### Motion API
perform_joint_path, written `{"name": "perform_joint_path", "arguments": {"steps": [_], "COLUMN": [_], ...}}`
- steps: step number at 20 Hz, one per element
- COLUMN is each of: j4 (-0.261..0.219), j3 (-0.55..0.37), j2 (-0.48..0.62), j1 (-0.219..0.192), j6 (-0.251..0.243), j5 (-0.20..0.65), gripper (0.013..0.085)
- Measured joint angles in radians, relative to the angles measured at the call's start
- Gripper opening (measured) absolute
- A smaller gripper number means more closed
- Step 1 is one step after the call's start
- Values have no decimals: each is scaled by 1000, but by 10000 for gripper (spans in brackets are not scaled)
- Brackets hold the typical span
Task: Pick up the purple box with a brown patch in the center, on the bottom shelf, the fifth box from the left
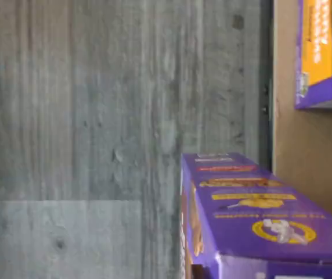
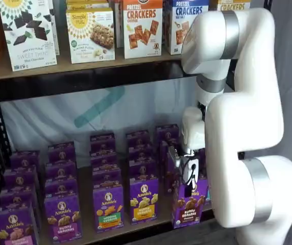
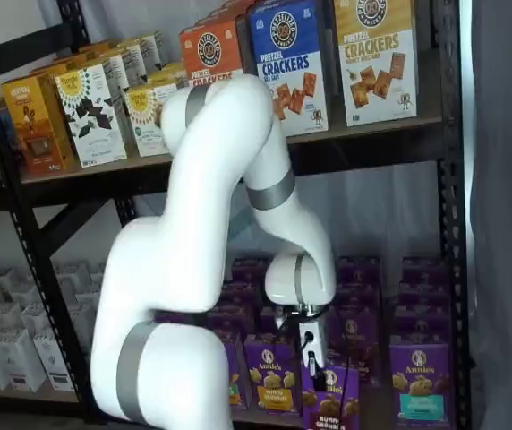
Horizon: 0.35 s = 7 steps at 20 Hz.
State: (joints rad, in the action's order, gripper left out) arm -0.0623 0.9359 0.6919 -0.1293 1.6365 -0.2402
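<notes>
Pretzel cracker boxes [image 2: 142, 28] are ranged on the upper shelf [image 2: 79, 76]; white cartons [image 3: 10, 349] are stacked lower left; grey flooring [image 1: 108, 128] is seen.

Two frontal shelf views; wrist view close overhead.

The purple box [image 2: 189, 206] looked like glossy printed cardboard. The bottom shelf [image 2: 151, 224] was matt tan wood. The floor [image 1: 96, 128] looked grey, grainy and worn

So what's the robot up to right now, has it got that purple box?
Gripper shut on the purple box. Box at front edge of the bottom shelf, pulled forward of its row. Nothing in the way.
</notes>
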Motion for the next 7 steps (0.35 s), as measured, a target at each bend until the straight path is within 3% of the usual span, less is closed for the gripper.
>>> {"name": "perform_joint_path", "arguments": {"steps": [3,7], "j4": [28,21], "j3": [-54,-126], "j2": [-43,-97], "j1": [5,3], "j6": [22,17], "j5": [1,20], "gripper": [290,290]}}
